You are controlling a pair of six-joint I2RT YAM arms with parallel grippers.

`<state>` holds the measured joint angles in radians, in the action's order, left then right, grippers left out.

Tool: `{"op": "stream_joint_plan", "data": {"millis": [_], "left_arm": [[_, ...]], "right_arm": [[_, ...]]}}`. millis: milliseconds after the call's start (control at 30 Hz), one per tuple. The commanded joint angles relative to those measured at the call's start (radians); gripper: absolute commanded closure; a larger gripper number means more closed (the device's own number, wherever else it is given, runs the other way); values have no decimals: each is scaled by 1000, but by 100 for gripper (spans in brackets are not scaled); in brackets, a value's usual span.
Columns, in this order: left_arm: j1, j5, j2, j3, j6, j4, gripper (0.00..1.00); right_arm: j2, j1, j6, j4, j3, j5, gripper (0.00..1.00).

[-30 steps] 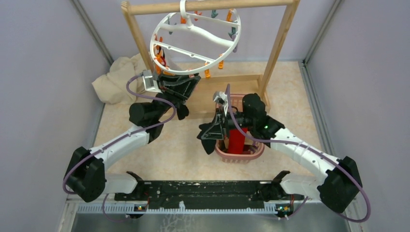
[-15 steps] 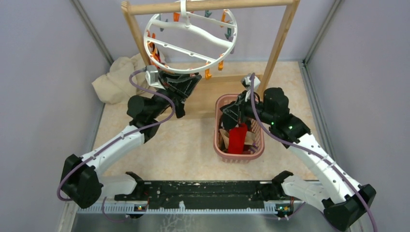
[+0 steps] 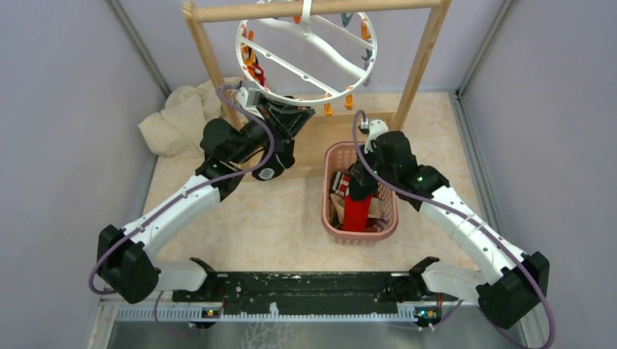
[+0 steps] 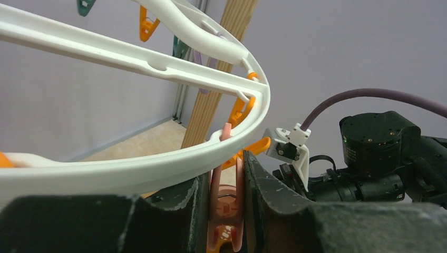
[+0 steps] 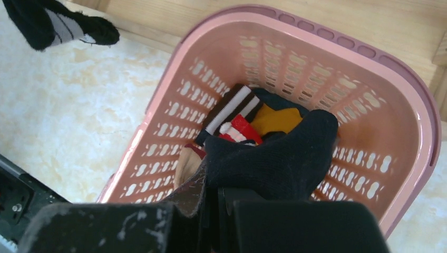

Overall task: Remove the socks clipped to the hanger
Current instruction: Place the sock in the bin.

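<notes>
1. The hanger (image 3: 305,62) now sits further right under the rack (image 3: 422,62) bar than a second ago, still hooked on it. The left arm has followed.
2. The left gripper (image 4: 225,176) is closed on a pink clip (image 4: 227,203) that dangles just below the ring's rim. No sock is visible in that clip from the left wrist view.
3. The right gripper (image 5: 216,199) has moved from the basket's (image 5: 369,58) near-left side to directly above it. Its jaws are shut on a dark sock (image 5: 279,155), which hangs over the basket's interior.
4. Judgement: this sock is free of the hanger and only needs releasing. The left arm appears ready to work the next clip.
5. Other socks lie in the basket: red (image 3: 356,211), mustard (image 5: 274,120) and a striped cuff (image 5: 232,108).
6. A black striped sock (image 5: 52,23) shows beyond the basket. Whether it is clipped cannot be told.
7. Materials:
   - The hanger is rigid, glossy white plastic, a round ring with curved spokes.
   - The clips are small hard plastic pegs.
   - The socks are soft knit and limp.
   - The basket is pink lattice plastic with rounded corners.
   - The rack is pale bare wood.
</notes>
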<state>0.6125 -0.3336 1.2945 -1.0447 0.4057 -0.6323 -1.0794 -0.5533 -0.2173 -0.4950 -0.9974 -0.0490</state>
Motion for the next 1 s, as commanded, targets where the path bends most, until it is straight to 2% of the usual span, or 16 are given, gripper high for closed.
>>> {"op": "stream_joint_plan", "data": {"millis": [0,67,167,233,300,433,667,967], "left_arm": [[8,1,5,-4,-5,52,78],[11,18,-5,15,-1,38,77],[11,33,-18,39,4,26,74],[11,36,-27,46,5,25,66],[11,35,-36,53,6,28,53],[11,38,-50,55,3,53,42],[11,44,-89,90,-9,86,36],[11,57,-186,131,-27,169,34]], "right_arm": [[-22,6,20,-9,-52,42,100],[-38,5,23,-22,-56,30,99],[-56,6,27,-33,-58,6,88],[-57,6,27,-35,-53,-2,77],[-52,6,25,-32,-44,-5,59],[-40,6,20,-34,-36,-9,41],[-17,6,12,-57,-52,-24,35],[69,6,11,-134,-116,3,32]]}}
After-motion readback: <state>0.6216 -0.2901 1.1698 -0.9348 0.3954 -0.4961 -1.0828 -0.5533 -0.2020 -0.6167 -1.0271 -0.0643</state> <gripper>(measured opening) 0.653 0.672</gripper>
